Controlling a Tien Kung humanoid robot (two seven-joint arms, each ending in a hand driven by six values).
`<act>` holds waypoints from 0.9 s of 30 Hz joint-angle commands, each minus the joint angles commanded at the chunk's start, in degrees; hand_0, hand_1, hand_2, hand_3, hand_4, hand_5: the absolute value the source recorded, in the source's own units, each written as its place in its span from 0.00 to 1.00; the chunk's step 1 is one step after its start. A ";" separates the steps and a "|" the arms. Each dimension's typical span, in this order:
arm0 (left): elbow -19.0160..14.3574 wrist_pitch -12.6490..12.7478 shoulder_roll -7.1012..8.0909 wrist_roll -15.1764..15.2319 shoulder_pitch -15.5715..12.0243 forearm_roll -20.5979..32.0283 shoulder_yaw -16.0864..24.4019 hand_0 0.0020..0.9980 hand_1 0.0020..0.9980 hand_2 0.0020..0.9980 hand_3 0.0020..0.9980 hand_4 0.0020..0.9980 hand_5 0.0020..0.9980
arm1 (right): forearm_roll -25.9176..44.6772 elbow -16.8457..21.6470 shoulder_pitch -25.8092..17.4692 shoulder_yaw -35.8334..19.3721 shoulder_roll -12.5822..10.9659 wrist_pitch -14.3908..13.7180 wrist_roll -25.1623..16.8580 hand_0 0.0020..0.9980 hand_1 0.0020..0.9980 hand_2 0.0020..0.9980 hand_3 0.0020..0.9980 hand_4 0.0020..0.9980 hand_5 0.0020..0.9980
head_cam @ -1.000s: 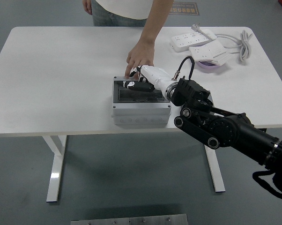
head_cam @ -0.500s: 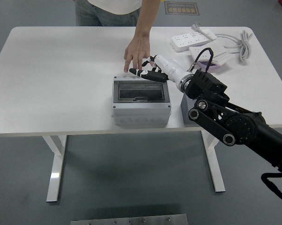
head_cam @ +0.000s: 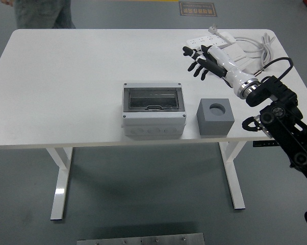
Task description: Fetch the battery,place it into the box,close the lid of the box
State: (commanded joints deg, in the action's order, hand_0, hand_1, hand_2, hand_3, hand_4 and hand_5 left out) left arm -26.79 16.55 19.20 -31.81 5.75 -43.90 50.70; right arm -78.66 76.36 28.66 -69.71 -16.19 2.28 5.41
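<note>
- White table [head_cam: 67, 92], seen from above on the robot's side.
- Grey box [head_cam: 153, 109] sits near the table's middle, close to the near edge. Its dark see-through lid [head_cam: 153, 99] lies flat and closed on top.
- Battery: cannot tell where it is; something dark shows through the lid, too unclear to name.
- Grey cube [head_cam: 216, 116] with a round hole in its top stands just right of the box, apart from it, at the near edge.
- Right hand [head_cam: 202, 60] is over the far right part of the table, well apart from the box. Black fingers [head_cam: 198, 71] are spread wide and hold nothing. White forearm runs back to the black arm at the right edge.
- Two white power strips [head_cam: 214, 43] lie at the far right, just beyond the hand; a white cable [head_cam: 265, 43] coils right of them.
- A purple thing shows under the forearm, mostly hidden.
- Person [head_cam: 41, 13] stands at the far left corner, only legs showing, away from the table's things.
</note>
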 joint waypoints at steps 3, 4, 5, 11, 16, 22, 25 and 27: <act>0.02 0.01 -0.12 0.13 0.09 0.08 -0.07 0.80 0.87 0.82 0.90 0.82 0.60 | 4.27 -1.29 -1.59 -5.29 1.22 -1.15 -3.80 0.35 0.44 0.50 0.69 1.00 1.00; 0.02 0.01 -0.16 0.17 0.11 0.11 -0.10 0.80 0.87 0.82 0.90 0.82 0.60 | 5.65 -1.76 -1.97 -6.87 1.53 -1.62 -5.03 0.35 0.44 0.50 0.69 1.00 1.00; 0.02 0.01 -0.20 0.20 0.12 0.15 -0.14 0.80 0.87 0.82 0.90 0.82 0.60 | 7.04 -2.22 -2.30 -8.38 1.77 -2.09 -6.28 0.35 0.44 0.50 0.69 1.00 1.00; 0.02 0.00 -0.39 0.21 0.11 0.19 -0.17 0.80 0.87 0.82 0.91 0.82 0.60 | 16.92 -5.98 -3.84 -16.28 2.75 -5.08 -14.80 0.38 0.49 0.54 0.67 0.98 0.99; 0.05 -0.05 -0.54 0.32 0.16 0.28 -0.30 0.80 0.88 0.82 0.90 0.82 0.60 | 24.58 -8.84 -4.43 -18.21 3.64 -5.22 -20.88 0.37 0.49 0.49 0.61 0.88 0.57; 0.10 -0.08 -0.78 0.46 0.11 0.46 -0.51 0.80 0.87 0.82 0.90 0.82 0.60 | 30.73 -10.71 -4.83 -18.87 4.18 -4.67 -23.01 0.47 0.50 0.50 0.60 0.81 0.45; 0.13 -0.17 -0.86 0.55 0.07 0.86 -0.75 0.80 0.87 0.82 0.90 0.82 0.60 | 31.09 -11.76 -4.69 -18.95 4.11 -4.91 -23.52 0.47 0.50 0.50 0.60 0.81 0.45; 0.16 -0.28 -0.87 0.60 0.04 1.23 -0.94 0.80 0.88 0.82 0.90 0.82 0.60 | 30.15 -12.65 -4.44 -19.00 3.92 -5.96 -24.55 0.70 0.68 0.68 0.67 0.84 0.30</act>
State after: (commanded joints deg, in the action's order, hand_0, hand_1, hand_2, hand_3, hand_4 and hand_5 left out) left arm -26.63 16.27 18.32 -31.21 5.79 -42.67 49.76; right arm -48.51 63.70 24.22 -88.71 -12.27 -3.69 -19.14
